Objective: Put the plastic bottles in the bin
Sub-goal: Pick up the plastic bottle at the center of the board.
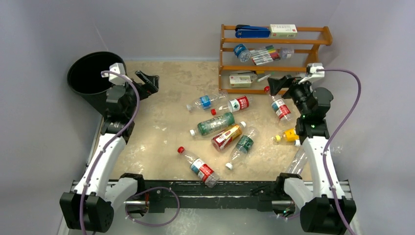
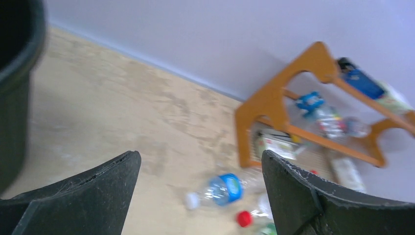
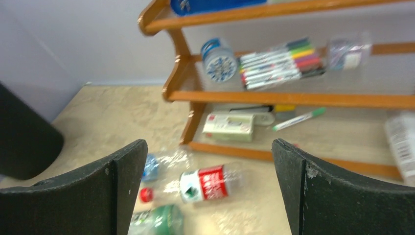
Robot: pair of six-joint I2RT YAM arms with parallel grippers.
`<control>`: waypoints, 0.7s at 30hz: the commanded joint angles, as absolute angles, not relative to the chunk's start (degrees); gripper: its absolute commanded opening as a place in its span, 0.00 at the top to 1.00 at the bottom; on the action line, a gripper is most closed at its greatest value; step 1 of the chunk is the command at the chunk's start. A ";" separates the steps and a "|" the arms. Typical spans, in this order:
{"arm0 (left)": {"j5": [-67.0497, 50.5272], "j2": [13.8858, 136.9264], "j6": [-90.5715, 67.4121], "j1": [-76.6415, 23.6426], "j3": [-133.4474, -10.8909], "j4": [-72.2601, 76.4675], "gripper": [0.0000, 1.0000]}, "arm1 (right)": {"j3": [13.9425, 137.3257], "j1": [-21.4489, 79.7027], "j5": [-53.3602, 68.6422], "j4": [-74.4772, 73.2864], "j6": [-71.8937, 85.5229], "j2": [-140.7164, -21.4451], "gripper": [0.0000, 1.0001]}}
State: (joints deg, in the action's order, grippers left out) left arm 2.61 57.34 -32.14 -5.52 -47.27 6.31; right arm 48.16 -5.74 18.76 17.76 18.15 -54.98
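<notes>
Pale grey walls close round the beige worktop (image 1: 161,122). From overhead I read the black bin (image 1: 88,73) upright at ten o'clock, and the orange rack (image 2: 269,105) at one o'clock against the back wall. The plastic bottles (image 1: 215,124) lie on their sides from the centre out to three o'clock, well apart from the bin. My left gripper (image 2: 200,159) hangs just beside the bin, spread wide and empty. My right gripper (image 3: 209,147), equally wide and empty, sits near the rack's foot.
</notes>
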 commanded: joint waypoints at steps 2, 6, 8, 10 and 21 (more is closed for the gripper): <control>-10.79 55.30 -45.22 -5.78 -54.66 -6.54 0.06 | 50.21 -5.63 25.67 5.88 26.23 -52.40 0.00; -9.63 52.13 -53.72 -5.21 -51.83 -10.94 0.06 | 48.32 -5.71 33.35 7.64 27.91 -52.70 0.00; -10.81 50.12 -58.06 -5.19 -48.12 -8.31 0.06 | 43.99 -5.71 38.35 13.78 33.17 -52.68 0.00; -14.37 49.02 -59.58 -5.52 -45.31 -5.04 0.06 | 41.46 -5.71 38.72 14.60 39.91 -54.05 0.00; -8.17 46.31 -63.60 -14.78 -40.87 -19.46 0.06 | 39.03 -5.65 39.89 13.39 36.27 -58.77 0.00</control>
